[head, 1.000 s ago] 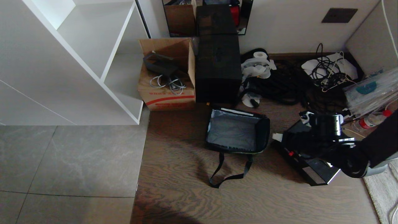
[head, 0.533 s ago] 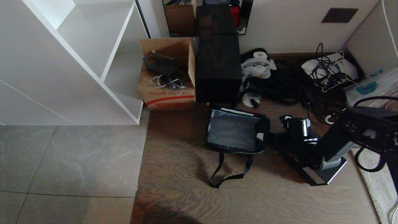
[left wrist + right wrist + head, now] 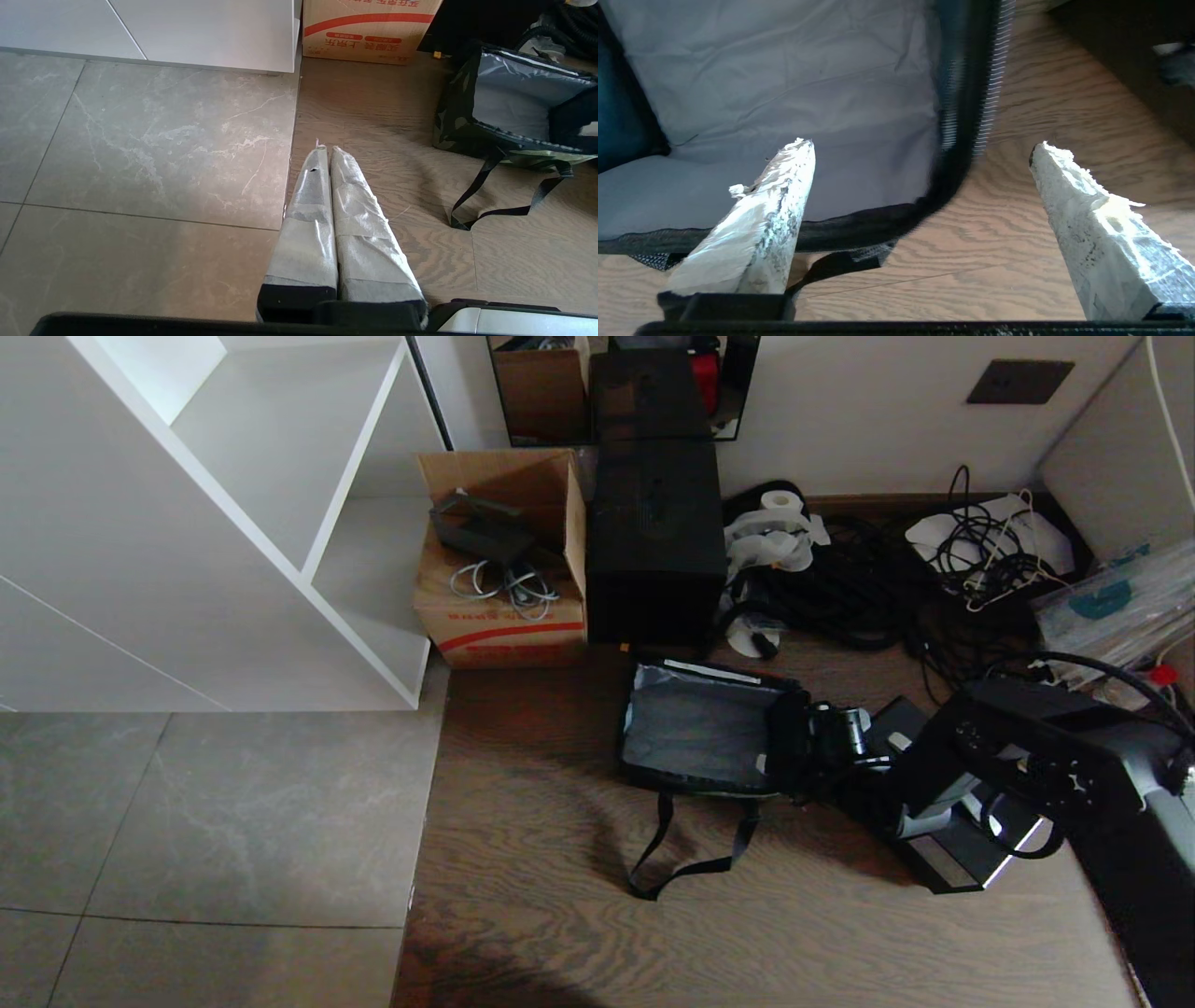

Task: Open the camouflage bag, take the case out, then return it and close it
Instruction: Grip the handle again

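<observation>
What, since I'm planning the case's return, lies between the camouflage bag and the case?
The right gripper, jaws open, at the camouflage bag's rim nearest the case; wood floor beneath. Head view shows it.

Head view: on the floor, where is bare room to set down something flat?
Free: the grey tiles below the white shelf unit, and the wood planks nearer than the open camouflage fabric bag and its black strap. Crowded: the black cables by the wall, and right of the bag, where the right gripper and flat black case are.
</observation>
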You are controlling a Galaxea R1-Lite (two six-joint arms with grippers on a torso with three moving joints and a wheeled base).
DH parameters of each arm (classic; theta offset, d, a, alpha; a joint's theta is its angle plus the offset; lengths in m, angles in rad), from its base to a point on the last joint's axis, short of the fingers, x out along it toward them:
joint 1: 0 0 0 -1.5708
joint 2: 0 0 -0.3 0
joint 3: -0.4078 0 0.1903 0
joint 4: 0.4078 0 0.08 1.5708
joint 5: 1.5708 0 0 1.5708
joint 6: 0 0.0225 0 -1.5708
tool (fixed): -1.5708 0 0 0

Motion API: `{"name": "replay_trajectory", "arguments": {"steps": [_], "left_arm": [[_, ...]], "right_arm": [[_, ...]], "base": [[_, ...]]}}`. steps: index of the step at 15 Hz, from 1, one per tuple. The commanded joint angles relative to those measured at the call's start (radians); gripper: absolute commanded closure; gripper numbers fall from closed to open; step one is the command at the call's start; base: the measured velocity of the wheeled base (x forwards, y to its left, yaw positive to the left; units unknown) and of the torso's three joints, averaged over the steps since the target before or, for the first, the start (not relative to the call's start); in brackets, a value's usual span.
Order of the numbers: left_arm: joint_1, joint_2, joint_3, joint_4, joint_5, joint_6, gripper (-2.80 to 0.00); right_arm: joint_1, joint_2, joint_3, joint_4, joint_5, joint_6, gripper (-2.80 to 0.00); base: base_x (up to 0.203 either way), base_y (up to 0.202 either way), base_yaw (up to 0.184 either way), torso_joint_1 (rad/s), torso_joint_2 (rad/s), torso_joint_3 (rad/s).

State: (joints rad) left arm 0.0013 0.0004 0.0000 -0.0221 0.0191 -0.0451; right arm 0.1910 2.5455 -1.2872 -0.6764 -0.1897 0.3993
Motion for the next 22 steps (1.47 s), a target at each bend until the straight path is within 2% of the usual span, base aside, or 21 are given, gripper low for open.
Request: {"name": "replay_trajectory", "arguments": {"steps": [1, 3, 4, 7, 11, 14, 19, 22], "left_arm": [[0.0, 0.0, 0.011, -0.001, 0.001, -0.001, 0.0], [0.0, 0.0, 0.011, -0.001, 0.001, -0.001, 0.0], [0.0, 0.0, 0.011, -0.001, 0.001, -0.001, 0.0], [0.0, 0.0, 0.011, -0.001, 0.001, -0.001, 0.0], [0.0, 0.0, 0.011, -0.001, 0.001, -0.001, 0.0], [0.0, 0.0, 0.011, -0.001, 0.001, -0.001, 0.0], [0.0, 0.0, 0.011, 0.0, 0.001, -0.001, 0.0], [0.0, 0.0, 0.011, -0.001, 0.001, -0.001, 0.0]], "right_arm": [[0.001, 0.03, -0.02, -0.002, -0.002, 0.005, -2.8], [0.008, 0.037, -0.033, -0.003, -0.009, 0.008, -2.8], [0.012, 0.042, -0.035, -0.003, -0.01, 0.009, 0.0], [0.036, 0.056, -0.05, -0.002, -0.027, -0.007, 0.0], [0.071, 0.04, -0.036, 0.009, -0.141, -0.033, 0.0], [0.095, -0.02, 0.008, 0.019, -0.148, -0.046, 0.0], [0.239, -0.113, 0.196, 0.027, -0.18, -0.04, 0.0], [0.284, -0.107, 0.224, 0.026, -0.216, -0.04, 0.0]], "base": [[0.0, 0.0, 0.0, 0.0, 0.0, 0.0], [0.0, 0.0, 0.0, 0.0, 0.0, 0.0], [0.0, 0.0, 0.0, 0.0, 0.0, 0.0], [0.0, 0.0, 0.0, 0.0, 0.0, 0.0], [0.0, 0.0, 0.0, 0.0, 0.0, 0.0], [0.0, 0.0, 0.0, 0.0, 0.0, 0.0], [0.0, 0.0, 0.0, 0.0, 0.0, 0.0], [0.0, 0.0, 0.0, 0.0, 0.0, 0.0]]}}
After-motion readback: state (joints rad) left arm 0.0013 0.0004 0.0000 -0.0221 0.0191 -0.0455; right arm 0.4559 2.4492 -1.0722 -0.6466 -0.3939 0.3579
